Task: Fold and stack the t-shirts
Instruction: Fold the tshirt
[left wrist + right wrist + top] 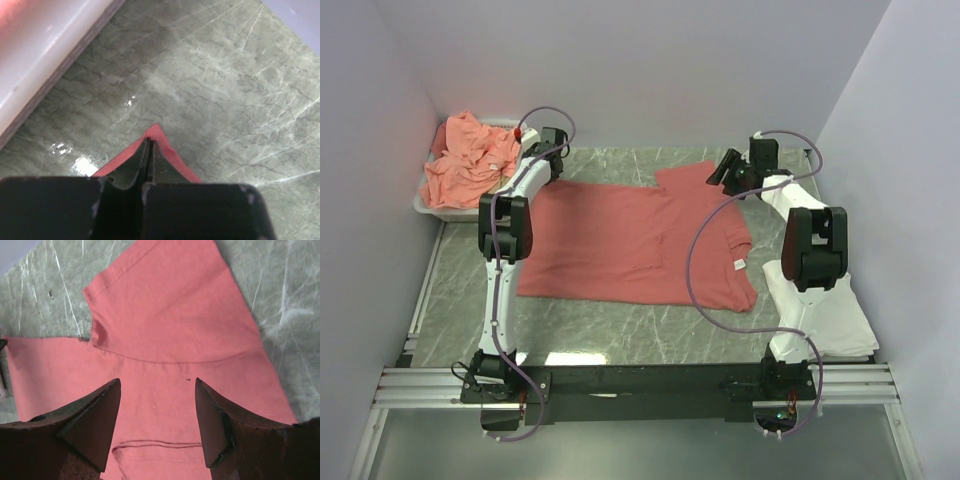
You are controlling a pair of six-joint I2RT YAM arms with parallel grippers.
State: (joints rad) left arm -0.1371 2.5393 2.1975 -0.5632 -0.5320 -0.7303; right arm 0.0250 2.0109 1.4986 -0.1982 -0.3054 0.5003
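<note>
A coral-red t-shirt [630, 240] lies spread flat on the grey marble table, neck label at the right. My left gripper [552, 150] is at its far left corner, shut on that corner of red cloth [165, 145]. My right gripper [720, 168] is open above the far sleeve [170, 305], its fingers [95, 415] spread over the cloth and holding nothing. Several crumpled salmon-pink t-shirts [470, 160] are heaped in a white tray [428, 207] at the far left. A white folded garment [830, 305] lies at the near right under the right arm.
The tray's white wall [45, 55] stands close to the left of the left gripper. Pale lavender walls close in the left, back and right sides. A metal rail [640, 385] with the arm bases runs along the near edge.
</note>
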